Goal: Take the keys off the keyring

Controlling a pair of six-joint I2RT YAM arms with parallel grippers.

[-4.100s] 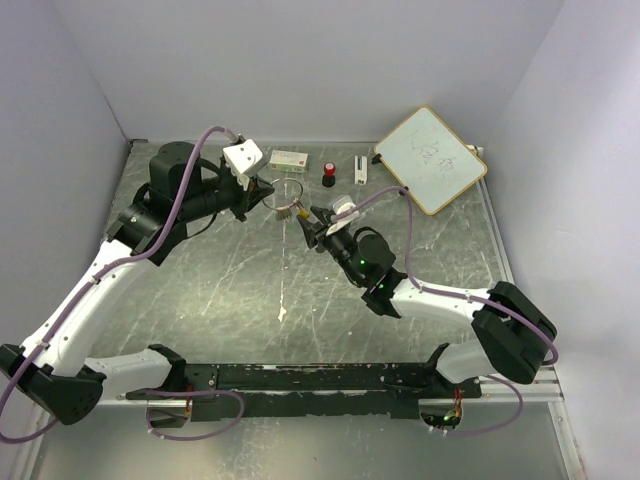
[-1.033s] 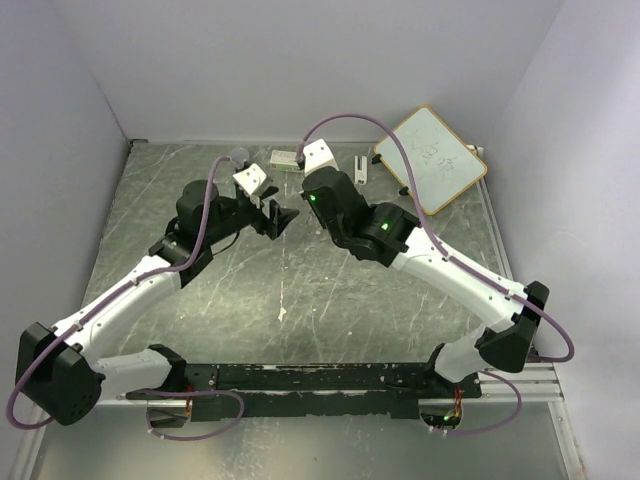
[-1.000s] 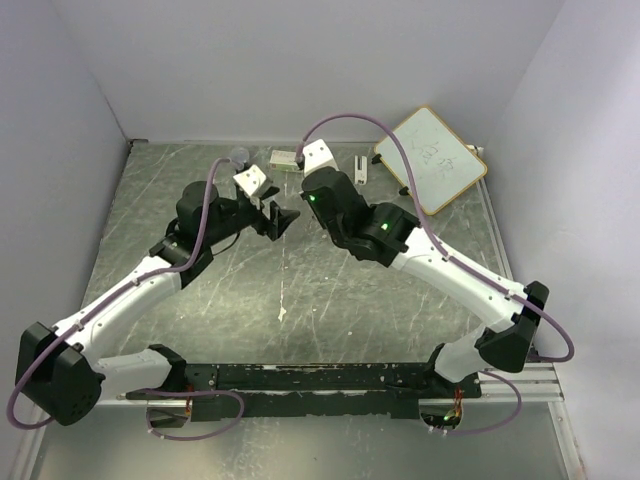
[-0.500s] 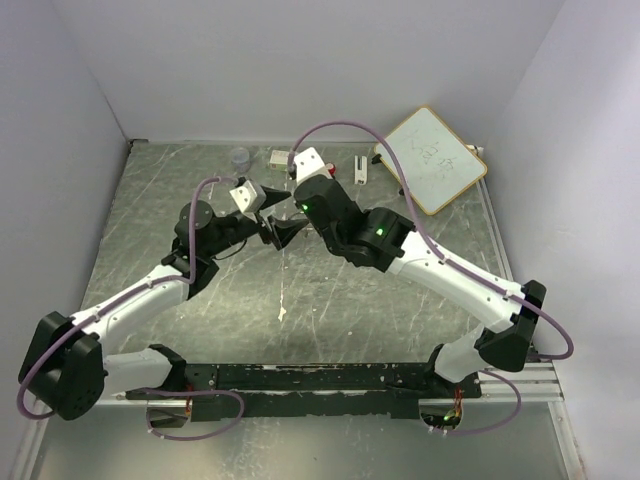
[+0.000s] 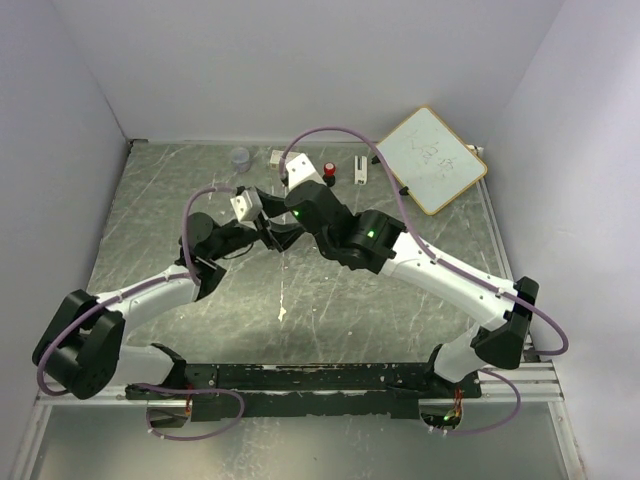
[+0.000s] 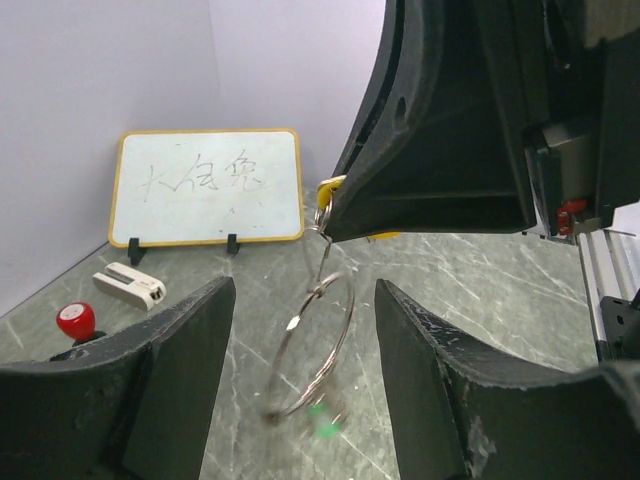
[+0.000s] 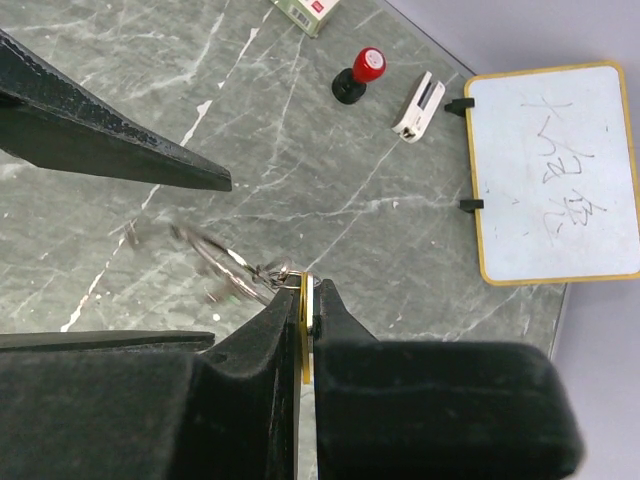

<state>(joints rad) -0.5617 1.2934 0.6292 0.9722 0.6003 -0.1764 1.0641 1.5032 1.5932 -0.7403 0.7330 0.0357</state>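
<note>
Hanging item: keyring, silvery wire, suspended at 6 o'clock below the right gripper.
Right gripper: clenched on the yellow-orange key, which shows as a thin sliver between its pads. In the right wrist view the ring extends toward 10 o'clock from the tips.
Left gripper: released, fingers spread wide, one at 9 o'clock and one at 3 o'clock of the ring, both apart from the wire.
Green key: blurred, at the ring's 6 o'clock.
Whiteboard and red-topped knob: at 10 and 9 o'clock in the left wrist view.
</note>
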